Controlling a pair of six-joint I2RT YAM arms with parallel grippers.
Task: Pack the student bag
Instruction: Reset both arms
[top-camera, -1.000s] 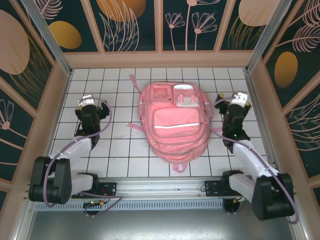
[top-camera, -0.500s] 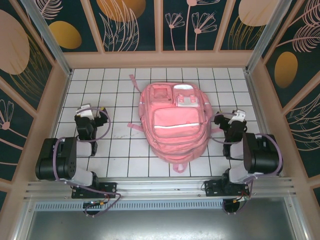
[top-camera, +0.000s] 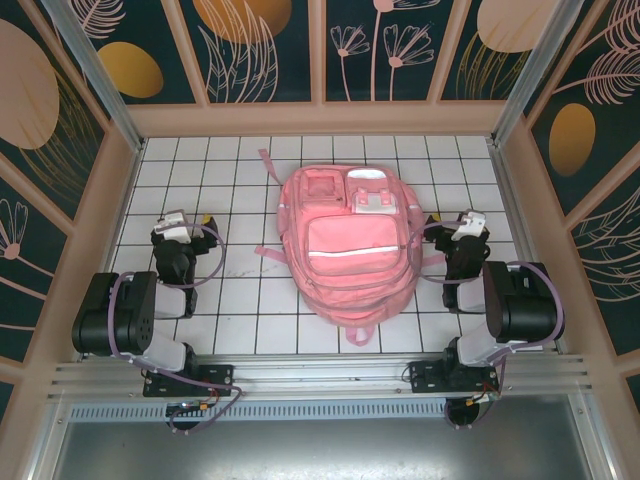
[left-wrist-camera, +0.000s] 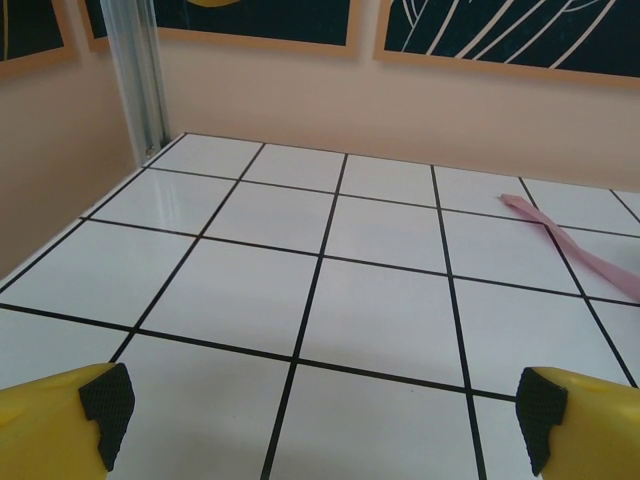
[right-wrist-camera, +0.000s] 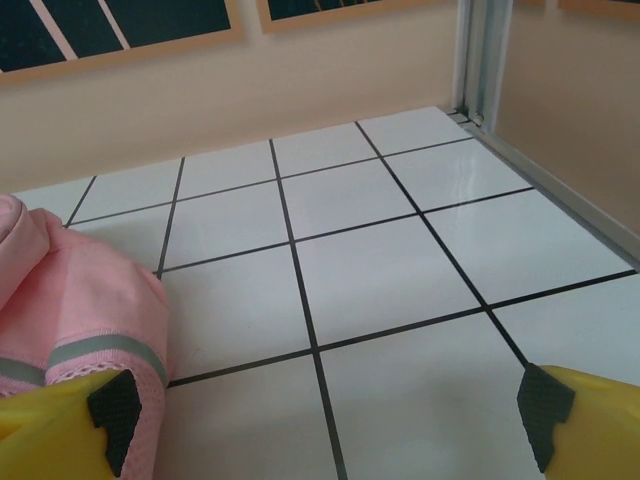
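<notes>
Top view, count: one student bag (top-camera: 353, 245), one left gripper (top-camera: 183, 221), one right gripper (top-camera: 456, 226).
Top view, bag place: it lies flat between the two grippers, to the right of the left gripper with bare tiles between, and just beside the right gripper on its left.
Top view, room: the tiled table (top-camera: 250, 300) is bare outside each gripper up to the side walls.
Left wrist view, gripper: jaws spread wide, nothing between the pads (left-wrist-camera: 105, 400).
Left wrist view, bag: one pink strap (left-wrist-camera: 580, 245) lies ahead and to the right.
Left wrist view, edges: a wall (left-wrist-camera: 300, 95) ahead, a metal post (left-wrist-camera: 140, 70) ahead-left, free tiles before them.
Right wrist view, gripper: jaws spread wide, holding nothing.
Right wrist view, bag: its pink side is just beside the left finger; contact I cannot tell.
Right wrist view, edges: a wall ahead and one on the right, free tiles ahead.
</notes>
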